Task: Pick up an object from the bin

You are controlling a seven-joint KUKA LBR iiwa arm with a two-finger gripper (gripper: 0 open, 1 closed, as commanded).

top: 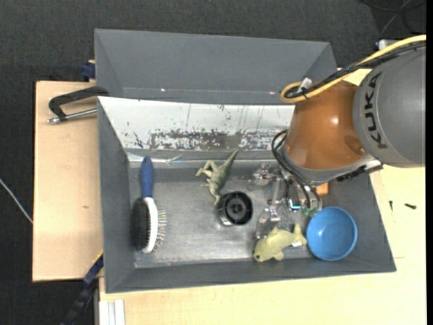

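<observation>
Hanging over the middle of the bin (pixel 114 202), a little right of centre: the gripper (pixel 275 205)
It sits above a pale yellow toy (pixel 274 246) beside a blue bowl (pixel 333 234); open or closed cannot be told.

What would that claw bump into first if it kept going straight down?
Probably the pale yellow toy right under the gripper, beside the blue bowl, though depth is unclear.

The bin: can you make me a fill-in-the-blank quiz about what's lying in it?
1. The bowl by the right wall of the bin is ____ in colour.
2. The hairbrush lies along the bin's ____ wall.
3. The green toy dinosaur sits just behind a round ____ object.
Missing words: blue; left; black.
</observation>
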